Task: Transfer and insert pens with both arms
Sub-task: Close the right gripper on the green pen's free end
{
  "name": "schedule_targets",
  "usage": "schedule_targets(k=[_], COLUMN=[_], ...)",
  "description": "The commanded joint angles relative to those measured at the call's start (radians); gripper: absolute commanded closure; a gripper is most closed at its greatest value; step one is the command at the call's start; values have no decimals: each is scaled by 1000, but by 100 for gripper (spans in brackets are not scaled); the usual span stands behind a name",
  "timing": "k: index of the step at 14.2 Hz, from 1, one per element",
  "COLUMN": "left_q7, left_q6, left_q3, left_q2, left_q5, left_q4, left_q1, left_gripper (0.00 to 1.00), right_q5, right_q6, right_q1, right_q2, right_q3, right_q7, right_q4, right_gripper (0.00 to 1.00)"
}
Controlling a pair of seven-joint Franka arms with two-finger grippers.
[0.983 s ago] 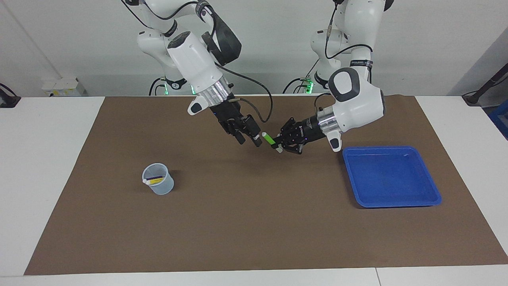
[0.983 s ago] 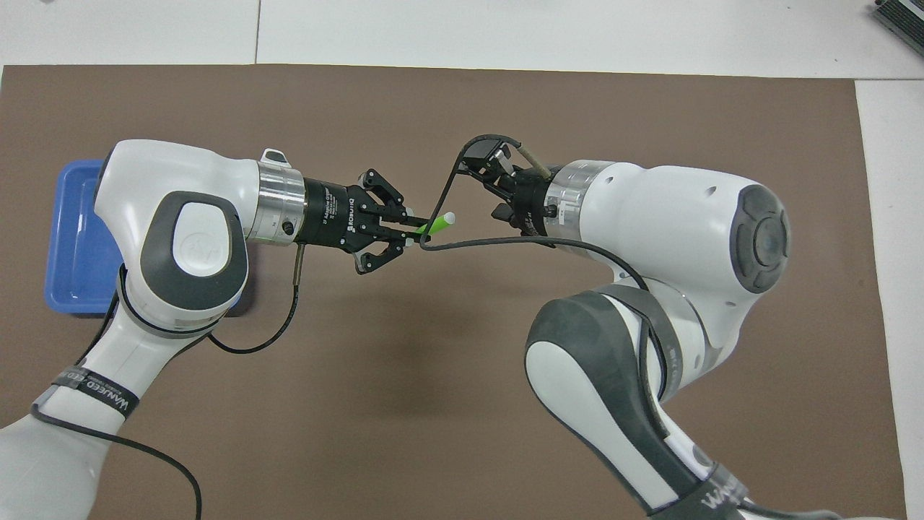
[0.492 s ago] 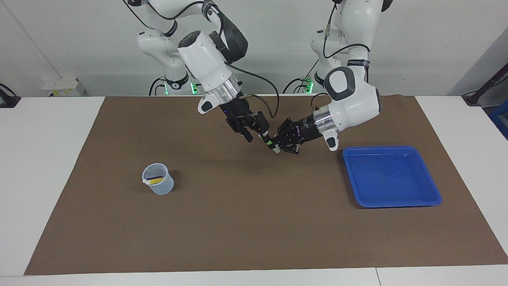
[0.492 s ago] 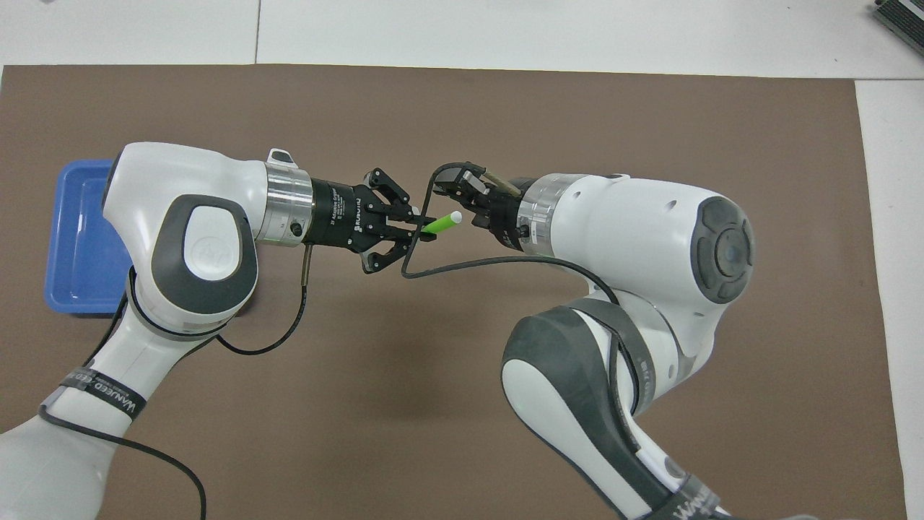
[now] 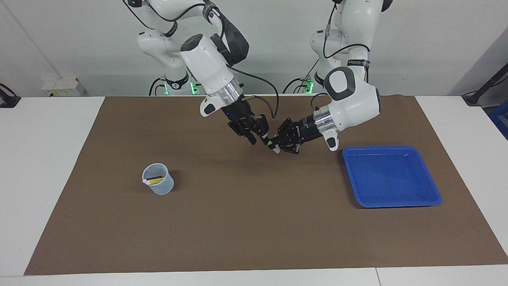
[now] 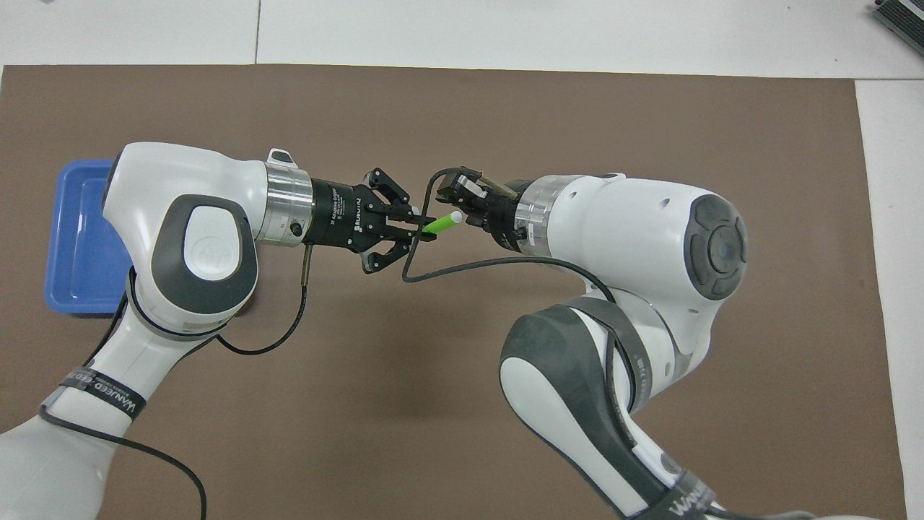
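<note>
The hand-over is under way above the middle of the brown mat, nearer the robots than the cup. The left hand point(image 6: 417, 230) is clamped on the green pen point(image 6: 435, 224), holding it out in the air. The right hand point(image 5: 260, 136) is at the pen's pale tip; its fingers are half open, and I can't tell whether they are moving. Next, I'd guess, it must grip firmly before the left lets go. Farther out, the cup point(image 5: 158, 184) holds the yellow and purple pens point(image 5: 155, 180).

A large brown rectangular mat point(image 5: 254, 222) covers the white table point(image 5: 47, 167). On the mat, toward the left arm's end, lies a shallow blue plastic tray point(image 5: 391, 202). Toward the right arm's end stands a small translucent plastic cup point(image 5: 163, 187).
</note>
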Motion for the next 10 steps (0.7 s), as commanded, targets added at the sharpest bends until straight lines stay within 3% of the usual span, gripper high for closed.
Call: schedule_targets(k=[1,10], left_q7=[-14,-85], left_q6=[22,63], left_q3=[2,-3], left_q2=[-18,-18], left_q5=[-21,-18], left_q4=[-16,-21], left_q1=[-12,-27], left_gripper=[100,100], right_q5=[-20,-18], right_q6=[-9,-9], right_q1=[5,19], right_q2=[3,16], right_q3=[5,3], right_q7=[0,-7], right_q4=[5,6], right_gripper=[48,60])
